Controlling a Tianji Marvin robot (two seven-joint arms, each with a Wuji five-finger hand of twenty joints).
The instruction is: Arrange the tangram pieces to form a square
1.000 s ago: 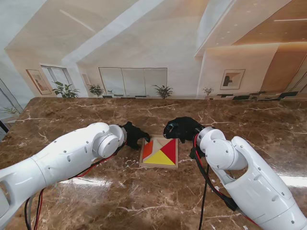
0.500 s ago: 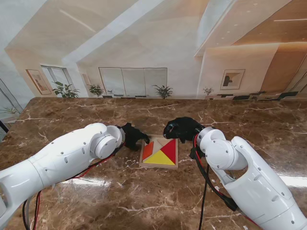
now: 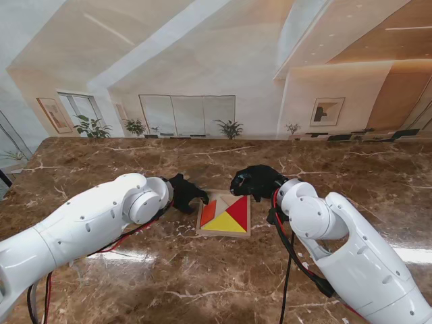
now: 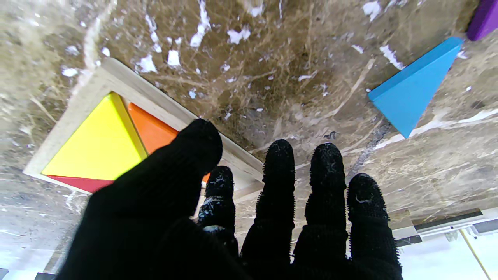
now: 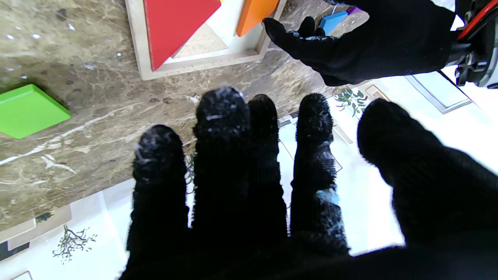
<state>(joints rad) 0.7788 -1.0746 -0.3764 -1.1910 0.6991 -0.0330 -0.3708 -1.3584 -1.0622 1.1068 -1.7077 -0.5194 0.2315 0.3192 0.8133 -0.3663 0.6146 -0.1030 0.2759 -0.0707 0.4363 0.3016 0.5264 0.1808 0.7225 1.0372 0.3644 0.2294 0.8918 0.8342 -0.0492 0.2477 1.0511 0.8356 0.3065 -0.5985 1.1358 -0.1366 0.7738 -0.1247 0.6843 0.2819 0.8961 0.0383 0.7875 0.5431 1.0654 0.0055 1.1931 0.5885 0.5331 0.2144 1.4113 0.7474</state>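
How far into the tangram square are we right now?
Partly done. The wooden frame already holds the yellow triangle, red triangle and orange piece, with bare board at its far side. Nothing is in hand: the left robot hand and right robot hand are both open and empty. The blue triangle, green piece and a purple piece lie outside the frame.

Stand camera: above my shoulders, angled down at the marble table [image 3: 135, 270], both arms entering from the near corners. Left wrist camera: close over the tabletop, looking along the fingers [image 4: 327, 171]. Right wrist camera: likewise, close. All three share the wooden tray [image 3: 200, 228] [image 4: 163, 107] [image 5: 134, 42] at centre.
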